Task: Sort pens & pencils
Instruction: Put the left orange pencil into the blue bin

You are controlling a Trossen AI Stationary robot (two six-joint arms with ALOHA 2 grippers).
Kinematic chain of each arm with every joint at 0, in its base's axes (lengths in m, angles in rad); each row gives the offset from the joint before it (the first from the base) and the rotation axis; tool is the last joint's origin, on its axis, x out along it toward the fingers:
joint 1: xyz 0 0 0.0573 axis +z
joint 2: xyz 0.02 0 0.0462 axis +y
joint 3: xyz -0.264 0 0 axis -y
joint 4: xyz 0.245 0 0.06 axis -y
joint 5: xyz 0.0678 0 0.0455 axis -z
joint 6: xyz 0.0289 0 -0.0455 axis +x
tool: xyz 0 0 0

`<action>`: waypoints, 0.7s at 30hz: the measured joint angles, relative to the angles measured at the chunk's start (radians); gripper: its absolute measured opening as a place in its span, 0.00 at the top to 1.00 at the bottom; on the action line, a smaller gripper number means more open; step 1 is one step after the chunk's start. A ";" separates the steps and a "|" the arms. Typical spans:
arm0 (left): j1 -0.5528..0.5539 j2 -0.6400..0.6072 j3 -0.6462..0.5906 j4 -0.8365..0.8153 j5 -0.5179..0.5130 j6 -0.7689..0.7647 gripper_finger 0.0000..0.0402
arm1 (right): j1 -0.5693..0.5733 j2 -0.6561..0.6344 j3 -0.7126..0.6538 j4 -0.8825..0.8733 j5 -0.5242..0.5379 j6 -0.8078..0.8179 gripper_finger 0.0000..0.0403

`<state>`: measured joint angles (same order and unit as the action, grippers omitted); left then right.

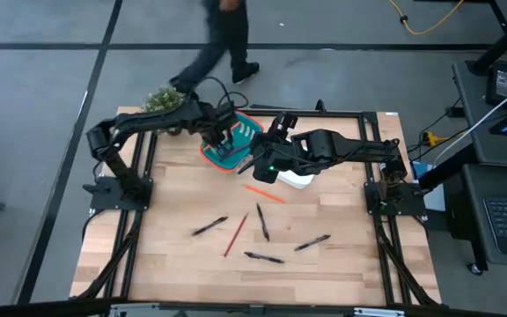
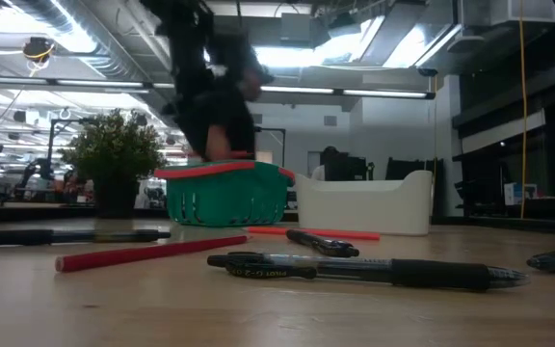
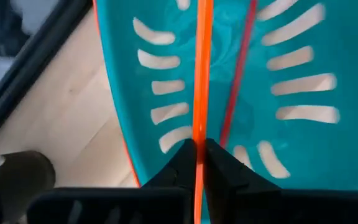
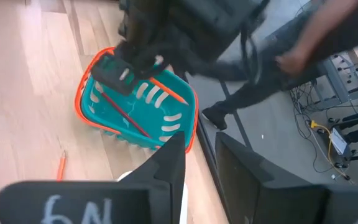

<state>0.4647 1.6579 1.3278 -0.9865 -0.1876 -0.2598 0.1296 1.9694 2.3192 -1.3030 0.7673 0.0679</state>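
My left gripper [image 1: 221, 141] hangs over the teal basket [image 1: 236, 132] at the table's far side, shut on an orange pencil [image 3: 199, 68]. A red pencil [image 3: 238, 74] lies on the basket's floor. My right gripper [image 1: 258, 163] waits above the white bin [image 1: 299, 180]; its fingers [image 4: 169, 162] stand a little apart with nothing seen between them. On the wood lie several black pens [image 1: 262, 222] and two pencils, one red [image 1: 235, 234] and one orange [image 1: 264, 194]. My left gripper pinches the orange pencil's shaft [image 3: 199, 134] between its two fingers, coming from above and pointing steeply down. The pencil's long part runs on past the fingertips, slanting over the basket's inside [image 4: 166, 90]. It is lifted clear of the basket's floor.
A potted plant [image 1: 161, 101] stands at the far left corner next to the basket. A person [image 1: 223, 44] walks on the floor beyond the table's far edge. Bare wood [image 1: 174, 189] lies between the basket and the scattered pens.
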 joint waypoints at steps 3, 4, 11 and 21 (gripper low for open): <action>0.035 0.046 0.000 0.047 0.042 0.017 0.98 | 0.000 0.000 0.000 0.000 0.000 0.000 0.78; 0.047 0.059 0.000 0.060 0.054 0.029 0.98 | 0.000 0.000 0.000 0.000 0.000 -0.001 0.78; 0.095 0.101 0.000 0.107 0.078 0.058 0.98 | 0.000 0.000 0.000 -0.001 0.000 -0.017 0.78; 0.134 0.103 0.000 0.118 0.143 0.081 0.97 | 0.000 0.000 0.000 0.007 0.000 -0.024 0.78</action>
<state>0.5983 1.7611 1.3281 -0.8689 -0.0449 -0.1785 0.1295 1.9694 2.3192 -1.2961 0.7673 0.0435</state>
